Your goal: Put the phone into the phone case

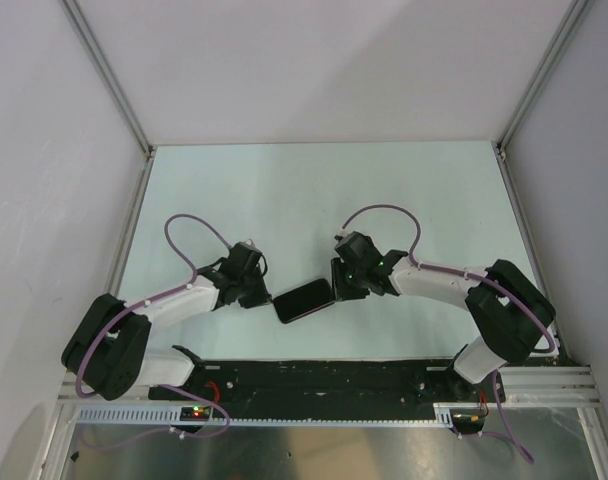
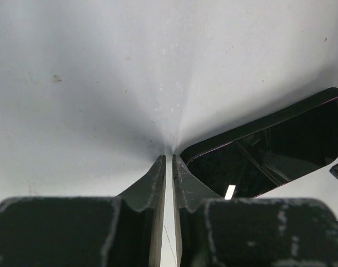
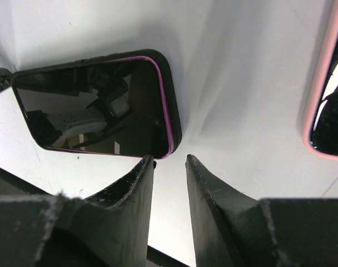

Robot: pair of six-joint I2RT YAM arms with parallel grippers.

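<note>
Currently you are bracketing the phone [image 1: 304,300], which is lying flat on the table [image 1: 314,190] near the arm bases, between two grippers. The left gripper [image 2: 169,158], fingers pressed almost together and empty, is sitting just beside its left corner, probably bracing it. The right gripper [image 3: 169,158], slightly spread and empty, is hovering at its right end. You are seeing one dark-rimmed phone, perhaps already cased, and one pink-edged object [image 3: 330,111] that cannot be identified.
</note>
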